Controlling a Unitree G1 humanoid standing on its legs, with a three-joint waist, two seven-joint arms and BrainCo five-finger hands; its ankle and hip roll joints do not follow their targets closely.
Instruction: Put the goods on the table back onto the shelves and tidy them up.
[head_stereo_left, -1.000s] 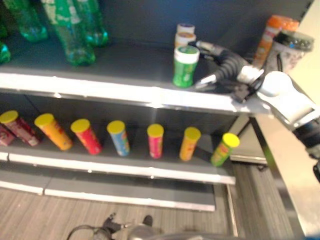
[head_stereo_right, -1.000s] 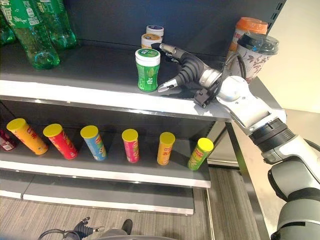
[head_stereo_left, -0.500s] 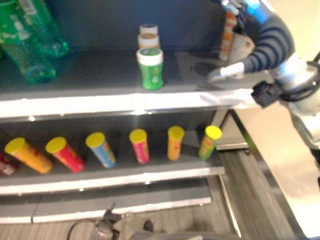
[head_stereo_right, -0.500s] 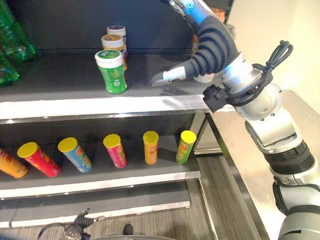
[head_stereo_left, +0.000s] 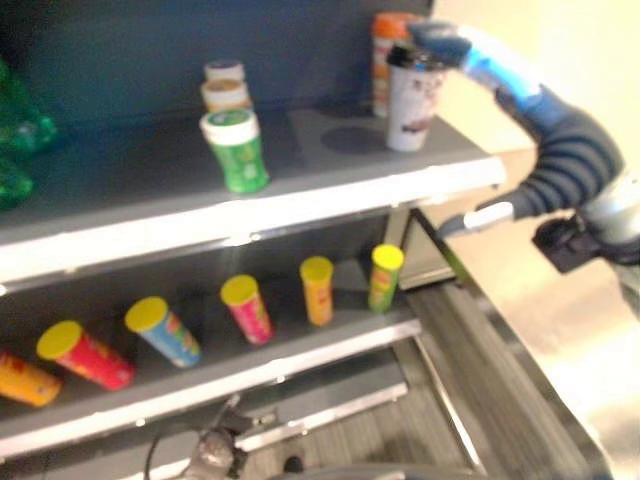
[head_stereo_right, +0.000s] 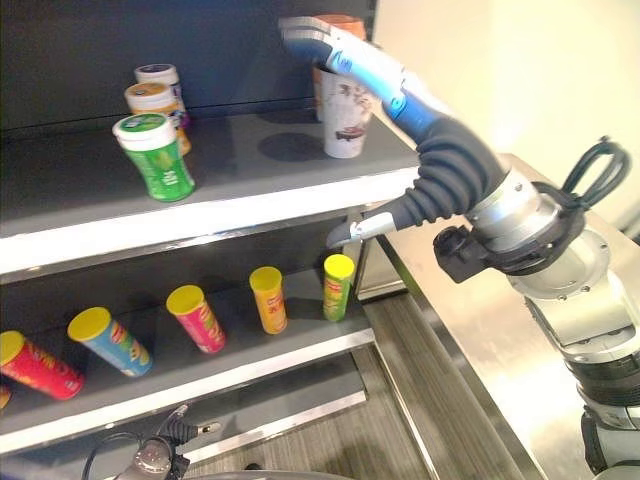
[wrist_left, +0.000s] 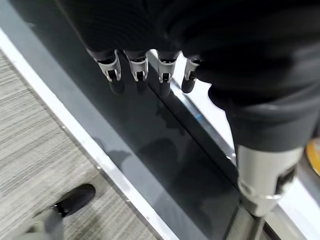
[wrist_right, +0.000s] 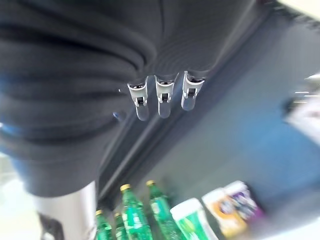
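Observation:
A green canister with a white lid stands on the upper shelf, near its front edge. Two more canisters stand in a row behind it. My right hand hangs off the shelf's right end, open, its fingers straight and reaching up past a printed cup. It holds nothing. The right wrist view looks back at the green canister on the shelf. My left hand hangs low by the shelf unit's dark base, relaxed and empty.
An orange bottle stands behind the cup. Green bottles fill the shelf's left end. Several yellow-lidded chip tubes stand on the lower shelf. A steel counter runs along the right, with grey floor below.
My right hand has come away from the green canister and off the upper shelf to the right. The canister stays standing. The camera has swung right.

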